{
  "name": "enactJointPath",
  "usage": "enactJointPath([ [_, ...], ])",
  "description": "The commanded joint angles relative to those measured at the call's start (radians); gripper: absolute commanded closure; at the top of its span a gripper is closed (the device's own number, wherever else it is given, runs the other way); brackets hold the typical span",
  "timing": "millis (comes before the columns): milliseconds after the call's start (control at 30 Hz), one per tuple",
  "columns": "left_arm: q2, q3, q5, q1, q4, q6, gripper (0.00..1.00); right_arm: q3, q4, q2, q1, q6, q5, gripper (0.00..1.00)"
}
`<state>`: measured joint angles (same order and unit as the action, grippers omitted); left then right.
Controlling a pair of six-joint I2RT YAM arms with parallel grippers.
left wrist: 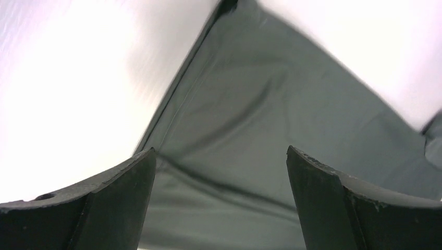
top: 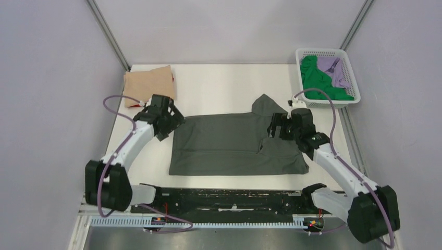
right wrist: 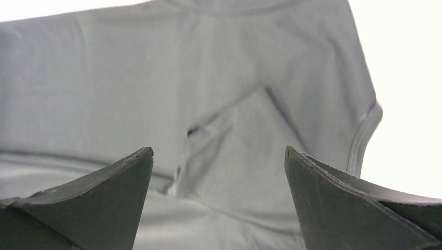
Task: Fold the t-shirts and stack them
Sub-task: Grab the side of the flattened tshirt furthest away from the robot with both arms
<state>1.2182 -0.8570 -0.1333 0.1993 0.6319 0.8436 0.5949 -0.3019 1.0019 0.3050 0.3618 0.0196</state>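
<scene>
A dark grey t-shirt (top: 229, 143) lies spread on the white table, one sleeve folded inward near its right end; it also shows in the left wrist view (left wrist: 250, 120) and the right wrist view (right wrist: 156, 88). My left gripper (top: 174, 124) is open over the shirt's far left corner (left wrist: 219, 156). My right gripper (top: 272, 129) is open above the shirt's right part near the folded sleeve (right wrist: 219, 156). A folded tan t-shirt (top: 149, 82) lies at the far left on top of a red one (top: 172, 78). Green (top: 318, 80) and lilac (top: 333, 70) t-shirts lie bundled in the basket.
A white lattice basket (top: 346, 63) stands at the far right corner of the table (top: 219, 83). A black rail (top: 229, 200) runs along the near edge between the arm bases. Grey walls close in both sides.
</scene>
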Motion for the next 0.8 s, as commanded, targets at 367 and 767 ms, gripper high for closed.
enactJointPath([
  [367, 0.641, -0.521, -0.195, -0.037, -0.013, -0.056, 0.17, 0.655, 0.176, 0.764, -0.028, -0.118, 0.151, 0.01],
  [767, 0.773, -0.585, -0.176, -0.038, 0.008, -0.034, 0.42, 1.079, 0.195, 1.182, -0.022, -0.216, 0.159, 0.01],
])
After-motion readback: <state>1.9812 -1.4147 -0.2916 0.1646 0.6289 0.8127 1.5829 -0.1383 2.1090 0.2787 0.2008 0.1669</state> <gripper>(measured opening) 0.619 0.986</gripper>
